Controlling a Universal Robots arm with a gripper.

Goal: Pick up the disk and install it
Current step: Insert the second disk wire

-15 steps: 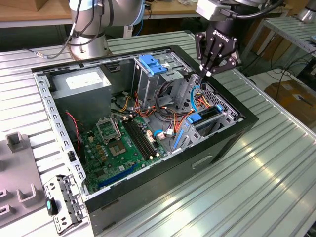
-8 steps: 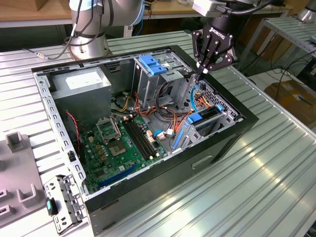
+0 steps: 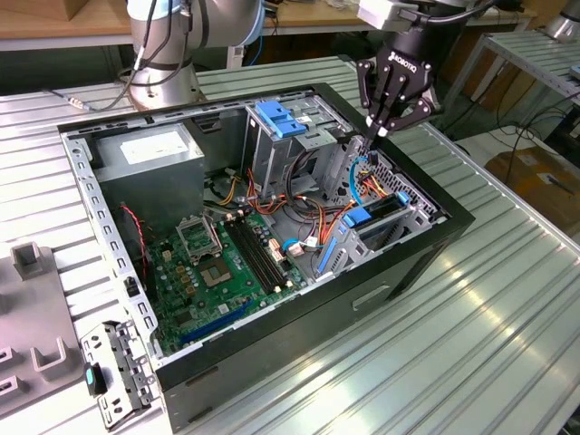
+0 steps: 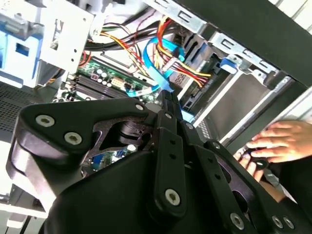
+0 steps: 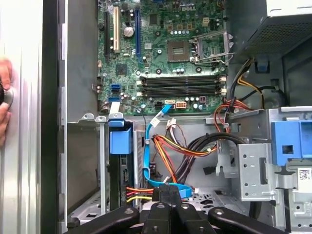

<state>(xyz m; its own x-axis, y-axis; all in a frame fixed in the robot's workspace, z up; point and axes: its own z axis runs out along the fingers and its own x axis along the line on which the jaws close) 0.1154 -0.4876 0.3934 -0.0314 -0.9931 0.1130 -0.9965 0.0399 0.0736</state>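
Note:
The disk (image 3: 372, 217) sits on edge in the drive bay at the open computer case's (image 3: 118, 263) corner on the exterior view's right. Its blue rail end (image 5: 120, 141) faces up out of the bay. My gripper (image 3: 372, 136) hangs just above the case, over the cable bundle beside that bay. Its fingers (image 5: 168, 192) are pressed together and hold a blue flat cable. The tips (image 4: 168, 97) are close to the red, yellow and orange wires.
A metal cage with a blue tab (image 3: 276, 118) stands at the back of the case, next to a grey power supply box (image 3: 149, 149). The green motherboard (image 3: 227, 263) covers part of the floor. A person's hand (image 4: 278, 141) holds a black device beside the case. Grey fixtures (image 3: 27, 299) lie beside the case.

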